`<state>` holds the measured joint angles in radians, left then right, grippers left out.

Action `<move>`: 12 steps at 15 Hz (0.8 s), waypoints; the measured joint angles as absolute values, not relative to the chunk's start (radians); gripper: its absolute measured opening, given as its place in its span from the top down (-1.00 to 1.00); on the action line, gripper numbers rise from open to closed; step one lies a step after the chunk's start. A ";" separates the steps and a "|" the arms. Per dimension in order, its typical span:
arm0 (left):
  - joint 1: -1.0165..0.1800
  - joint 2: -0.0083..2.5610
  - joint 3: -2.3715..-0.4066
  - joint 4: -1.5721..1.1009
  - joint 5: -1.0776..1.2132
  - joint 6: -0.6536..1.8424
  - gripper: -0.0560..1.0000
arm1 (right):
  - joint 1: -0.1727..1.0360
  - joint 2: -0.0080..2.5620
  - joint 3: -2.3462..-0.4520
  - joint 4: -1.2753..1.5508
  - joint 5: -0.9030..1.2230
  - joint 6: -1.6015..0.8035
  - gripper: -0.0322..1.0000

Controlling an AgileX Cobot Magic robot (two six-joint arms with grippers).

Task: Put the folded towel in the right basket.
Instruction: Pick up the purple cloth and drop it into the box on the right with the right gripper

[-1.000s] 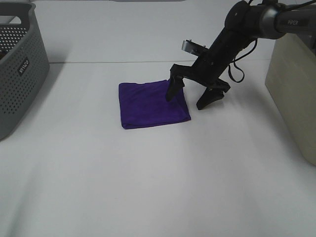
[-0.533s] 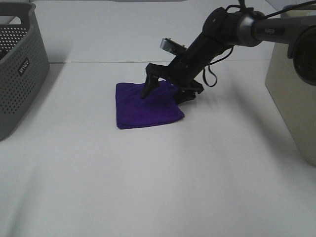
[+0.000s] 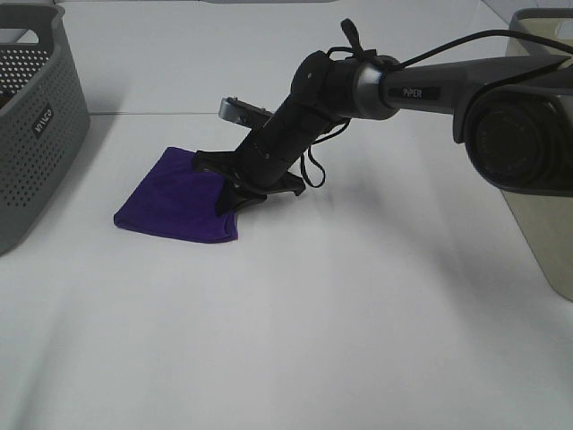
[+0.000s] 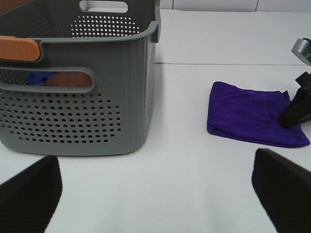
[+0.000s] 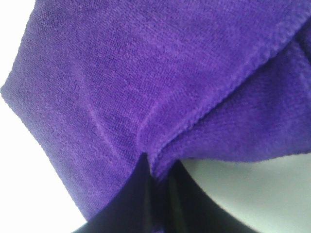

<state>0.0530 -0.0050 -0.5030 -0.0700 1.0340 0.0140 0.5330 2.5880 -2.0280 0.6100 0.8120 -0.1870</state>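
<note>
Dragged leftward since a second ago, the folded purple cloth towel (image 3: 175,204) lies left of centre, one edge pinched tight in my right gripper (image 3: 237,193), now farther from the beige plastic basket (image 3: 542,233) at the right edge.

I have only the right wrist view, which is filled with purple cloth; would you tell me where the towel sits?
Observer: The towel rests on the table, left of centre in the high view, with the right hand shut on its right edge.
Operator: Thank you. Is the right basket close by?
Observer: No, the beige basket stands at the table's far right edge, well apart from the towel.
Operator: And what is the left hand doing?
Observer: The left hand is open and empty, facing the grey basket on the far left.
</note>
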 joint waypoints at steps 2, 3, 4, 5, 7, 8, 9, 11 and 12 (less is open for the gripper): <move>0.053 -0.005 -0.503 -0.070 1.034 0.014 -0.98 | 0.533 2.575 -2.037 0.580 0.873 -0.187 0.86; 0.053 -0.005 -0.503 -0.070 1.034 0.014 -0.98 | 0.533 2.563 -2.051 0.532 0.934 -0.187 0.86; 0.053 -0.005 -0.503 -0.070 1.034 0.014 -0.98 | 0.532 2.545 -2.069 0.484 1.003 -0.187 0.86; 0.053 -0.005 -0.503 -0.070 1.034 0.014 -0.98 | 0.528 2.508 -2.096 0.450 1.063 -0.187 0.86; 0.053 -0.005 -0.503 -0.070 1.034 0.014 -0.98 | 0.519 2.418 -2.144 0.433 1.140 -0.187 0.86; 0.053 -0.005 -0.503 -0.070 1.034 0.014 -0.98 | 0.510 2.350 -2.174 0.429 1.171 -0.187 0.86; 0.053 -0.005 -0.503 -0.070 1.034 0.014 -0.98 | 0.501 2.277 -2.202 0.416 1.191 -0.187 0.86; 0.053 -0.005 -0.503 -0.070 1.034 0.014 -0.98 | 0.447 2.102 -2.224 0.331 1.209 -0.186 0.86; 0.053 -0.005 -0.503 -0.070 1.034 0.014 -0.98 | 0.415 2.056 -2.224 0.284 1.211 -0.184 0.86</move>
<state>0.0530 -0.0050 -0.5030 -0.0700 1.0340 0.0140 0.4150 2.0560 -2.2240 0.2840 1.2110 -0.1840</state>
